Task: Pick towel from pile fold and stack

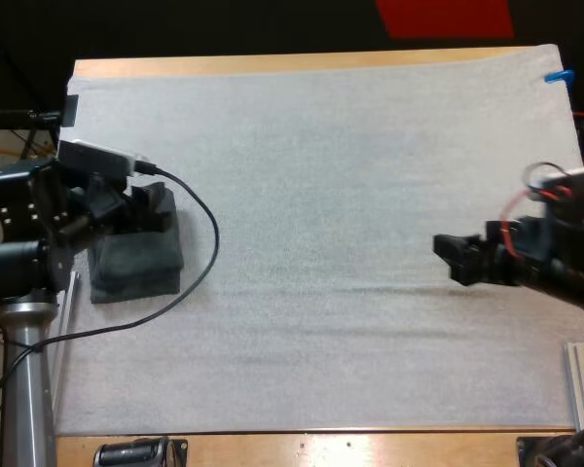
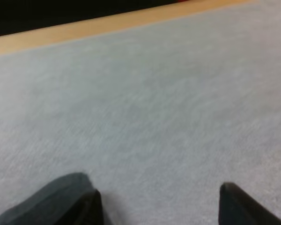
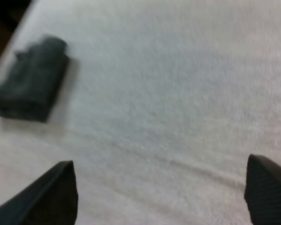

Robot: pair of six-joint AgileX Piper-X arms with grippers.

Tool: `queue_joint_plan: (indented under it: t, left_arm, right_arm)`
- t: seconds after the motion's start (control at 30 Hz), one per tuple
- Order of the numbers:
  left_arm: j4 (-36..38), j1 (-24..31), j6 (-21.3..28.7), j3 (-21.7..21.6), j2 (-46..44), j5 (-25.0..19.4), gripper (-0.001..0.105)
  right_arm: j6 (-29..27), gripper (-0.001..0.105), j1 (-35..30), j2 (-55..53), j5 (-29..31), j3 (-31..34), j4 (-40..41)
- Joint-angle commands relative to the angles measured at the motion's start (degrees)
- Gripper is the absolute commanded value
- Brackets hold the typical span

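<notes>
- At the left side of the mat on the bench lies a folded towel.
- Left pincer is high above the towel's far part, fingers wide apart, holding nothing.
- Right pincer is well apart from the towel, over bare mat, also wide.

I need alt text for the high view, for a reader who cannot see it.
A folded dark towel lies at the left side of a white mat, with the left gripper high above its far part. The right gripper hangs over bare mat at the right.
</notes>
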Motion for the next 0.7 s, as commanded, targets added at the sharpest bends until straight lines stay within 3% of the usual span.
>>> queue_joint_plan:
  t: [0.0,0.13,0.27,0.57,0.67]
  left_arm:
    - [0.4,-0.8,-0.5,-0.3,-0.3,0.7,0.052]
    - [0.0,-4.9,-0.5,-0.3,-0.2,0.7,0.052]
    - [-0.2,-7.2,-0.4,-0.3,-0.2,0.7,0.052]
    - [0.0,-7.6,-0.4,-0.3,-1.9,-1.1,0.052]
    - [0.7,-7.5,-0.4,-0.3,-2.9,-5.2,0.052]
  right_arm:
    - [-0.7,0.071,0.0,0.7,0.3,0.0,-1.0]
    - [-4.8,0.071,-0.3,6.5,3.9,0.0,-5.0]
    - [-5.1,0.071,-3.3,10.2,3.8,0.0,-6.7]
    - [-11.5,0.071,-18.9,13.2,3.8,0.0,-6.7]
    - [-14.7,0.071,-25.3,12.5,3.8,0.0,-5.9]
